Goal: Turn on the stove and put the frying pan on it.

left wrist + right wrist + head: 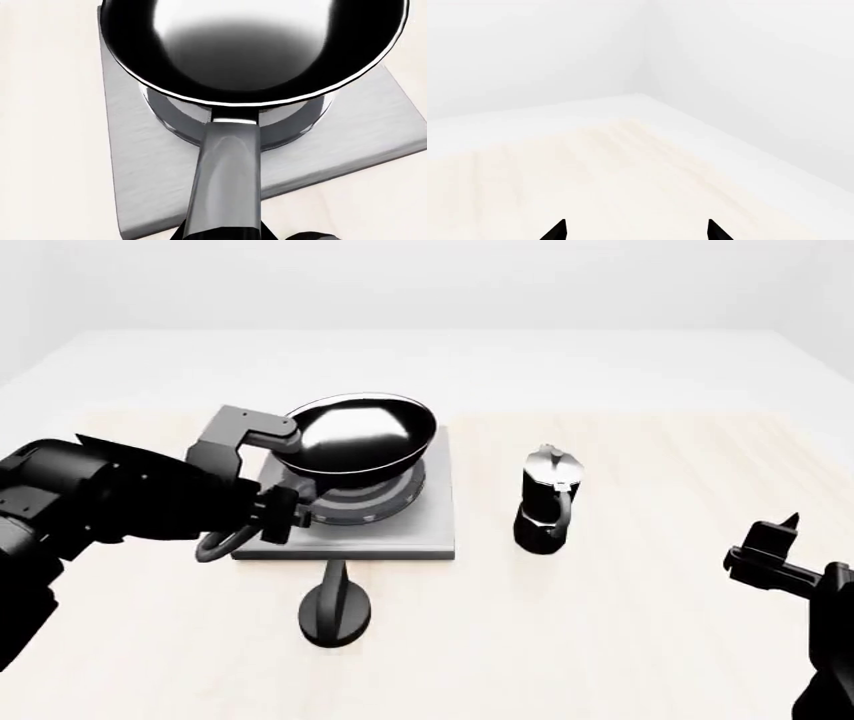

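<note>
Over the stove [414, 536], left claw [274, 512] holds frying pan [363, 435] (tilted).

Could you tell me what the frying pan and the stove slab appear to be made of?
The frying pan looks like polished metal: its inside mirrors light and dark, edged by a thin bright rim, with a glossy dark handle. The stove looks like brushed grey metal, matte with fine streaks across its flat top. Both are simulator renders, so the materials are only apparent.

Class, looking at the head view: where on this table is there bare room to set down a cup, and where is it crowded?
Free: right of the moka pot, and behind the stove. Crowded: between the stove and black knob, around the frying pan.
</note>
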{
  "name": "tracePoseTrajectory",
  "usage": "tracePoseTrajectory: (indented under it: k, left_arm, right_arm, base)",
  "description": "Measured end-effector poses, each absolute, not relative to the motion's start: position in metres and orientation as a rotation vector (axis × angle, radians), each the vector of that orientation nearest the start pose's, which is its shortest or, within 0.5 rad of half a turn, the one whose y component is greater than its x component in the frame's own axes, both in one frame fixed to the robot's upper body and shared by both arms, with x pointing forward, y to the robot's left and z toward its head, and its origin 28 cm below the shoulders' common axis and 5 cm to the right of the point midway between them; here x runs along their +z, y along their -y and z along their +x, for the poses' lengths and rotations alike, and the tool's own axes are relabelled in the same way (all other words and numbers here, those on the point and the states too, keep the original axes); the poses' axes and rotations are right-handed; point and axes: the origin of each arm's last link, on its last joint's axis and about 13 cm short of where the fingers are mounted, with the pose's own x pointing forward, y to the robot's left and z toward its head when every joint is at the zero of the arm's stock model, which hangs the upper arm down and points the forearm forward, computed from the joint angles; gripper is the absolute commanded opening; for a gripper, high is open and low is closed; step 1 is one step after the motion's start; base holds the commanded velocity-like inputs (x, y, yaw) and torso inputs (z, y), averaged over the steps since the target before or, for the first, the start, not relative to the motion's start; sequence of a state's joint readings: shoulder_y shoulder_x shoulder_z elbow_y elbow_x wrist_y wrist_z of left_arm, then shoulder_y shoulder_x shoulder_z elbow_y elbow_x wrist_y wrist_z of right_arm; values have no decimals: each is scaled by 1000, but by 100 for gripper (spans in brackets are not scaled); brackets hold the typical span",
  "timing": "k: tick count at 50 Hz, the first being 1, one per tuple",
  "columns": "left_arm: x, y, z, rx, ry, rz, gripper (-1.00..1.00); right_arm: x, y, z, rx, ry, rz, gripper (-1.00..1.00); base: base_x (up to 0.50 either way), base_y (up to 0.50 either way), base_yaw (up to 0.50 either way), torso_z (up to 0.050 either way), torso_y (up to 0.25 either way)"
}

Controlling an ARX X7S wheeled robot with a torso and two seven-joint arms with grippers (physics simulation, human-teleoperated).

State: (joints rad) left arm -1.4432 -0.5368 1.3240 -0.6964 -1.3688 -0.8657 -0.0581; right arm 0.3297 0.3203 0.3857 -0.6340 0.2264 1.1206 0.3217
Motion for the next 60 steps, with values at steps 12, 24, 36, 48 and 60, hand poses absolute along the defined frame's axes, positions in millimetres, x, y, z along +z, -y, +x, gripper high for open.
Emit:
tracePoseTrajectory:
  k: [12, 24, 36, 48, 60]
  left_arm:
    - [187, -284, 368, -220, -810, 124, -100]
    - [174, -283, 367, -220, -831, 120, -100]
    - [169, -286, 364, -228, -855, 149, 100]
    - [175, -288, 362, -243, -850, 153, 100]
    - [235, -284, 351, -369, -714, 142, 100]
  right_arm:
    - [163, 209, 215, -596, -78, -45, 100]
    - [163, 208, 215, -594, -78, -45, 100]
    - [164, 208, 215, -592, -75, -45, 100]
    - [165, 208, 215, -591, -73, -45, 100]
    - [167, 208, 215, -594, -72, -51, 100]
  base:
    - [0, 0, 0, 0, 1]
    - [1, 0, 0, 0, 0]
    - [0, 0, 0, 0, 0]
    - [0, 0, 0, 0, 0]
    - [0, 0, 0, 0, 0]
